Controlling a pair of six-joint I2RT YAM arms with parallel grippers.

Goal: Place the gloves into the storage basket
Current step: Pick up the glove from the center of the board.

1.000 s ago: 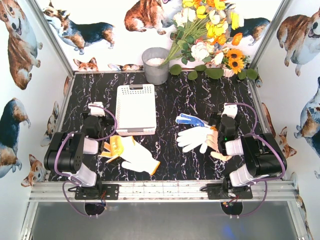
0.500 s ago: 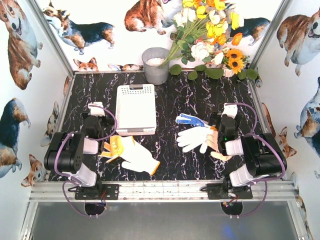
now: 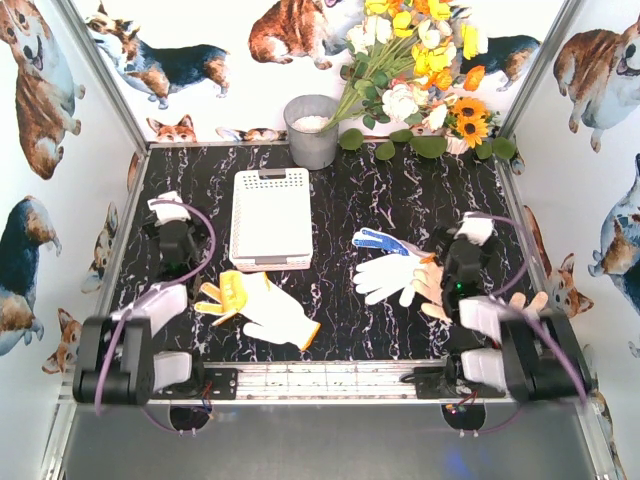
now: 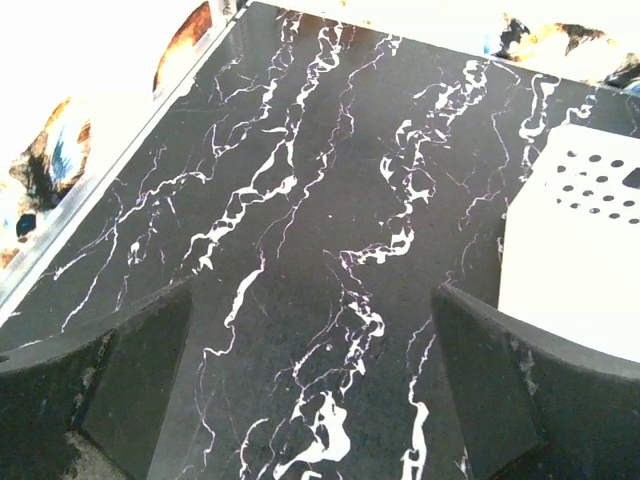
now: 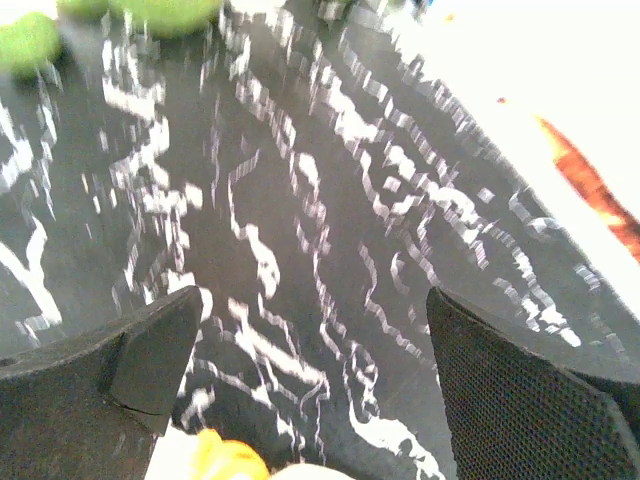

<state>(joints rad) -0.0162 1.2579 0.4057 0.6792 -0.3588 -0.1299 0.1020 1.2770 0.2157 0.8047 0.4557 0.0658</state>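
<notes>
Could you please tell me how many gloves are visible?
6 distinct: a yellow-palmed glove and a white one overlapping at near left, and a blue-dotted glove, a plain white glove and a beige glove overlapping at right, with a second beige one right of the right arm; more may be hidden underneath.

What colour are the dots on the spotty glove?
Blue, on a white glove; clearest in the top external view.

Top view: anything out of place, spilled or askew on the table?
Nothing spilled or damaged. The basket sits flat with no glove in it. Left gloves lie loose beside the left arm; right gloves lie partly under the right arm.
</notes>
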